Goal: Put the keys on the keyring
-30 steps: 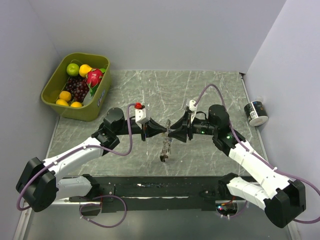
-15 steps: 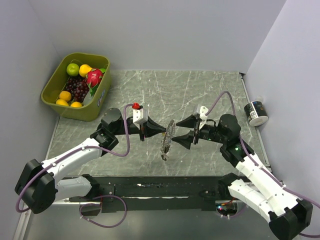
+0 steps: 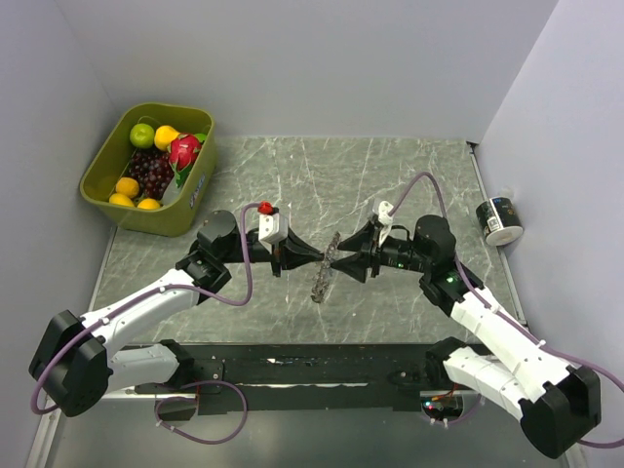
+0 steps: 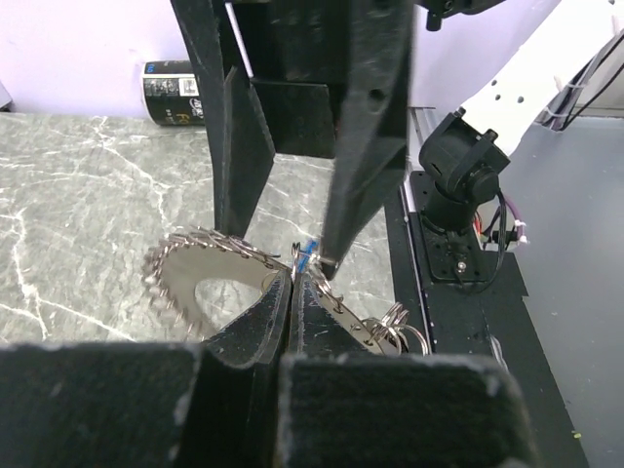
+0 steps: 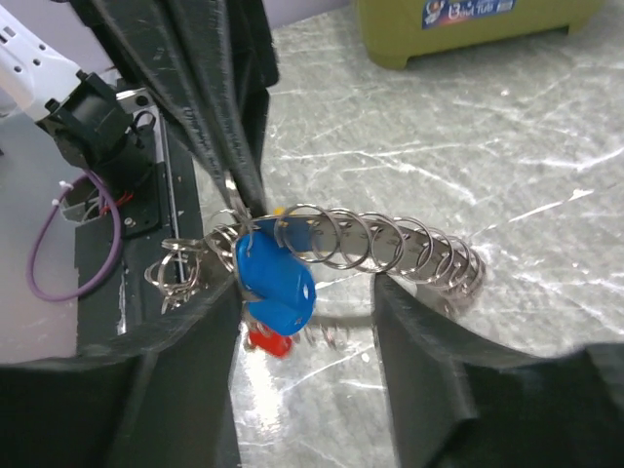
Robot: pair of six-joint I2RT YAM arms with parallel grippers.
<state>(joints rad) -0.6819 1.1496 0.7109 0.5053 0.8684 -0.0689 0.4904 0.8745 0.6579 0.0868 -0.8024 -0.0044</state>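
**Keyring pinched in mid-air, blue key to be threaded**

The keyring [image 3: 323,273] is held above the middle of the table [image 3: 409,175], hanging on edge between the two arms. The left gripper [image 3: 317,256] is clamped on its beaded rim, jaws pressed together, as is plain in the left wrist view. The right gripper [image 3: 341,259] is brought in from 3 o'clock with its jaws apart, one on either side of the blue key. Whether its pads touch the wire cannot be told.

In the right wrist view a blue key [image 5: 276,283] is seen hanging at the rim beside the left-hand finger, with a red key [image 5: 265,341] just below it.

The step in hand is judged to be working a key along the ring. It would be done well if the left pinch were kept firm and steady. The right jaws should be closed on the plastic head only, not on the wire, and the key fed slowly so that nothing is dropped.

A green bin [image 3: 117,200] of fruit is seen at 10 o'clock and a can [image 3: 499,220] at 3 o'clock. A blue and white label is borne by the bin [image 5: 468,12] and pale print by the can [image 4: 175,93], but neither can be read with confidence
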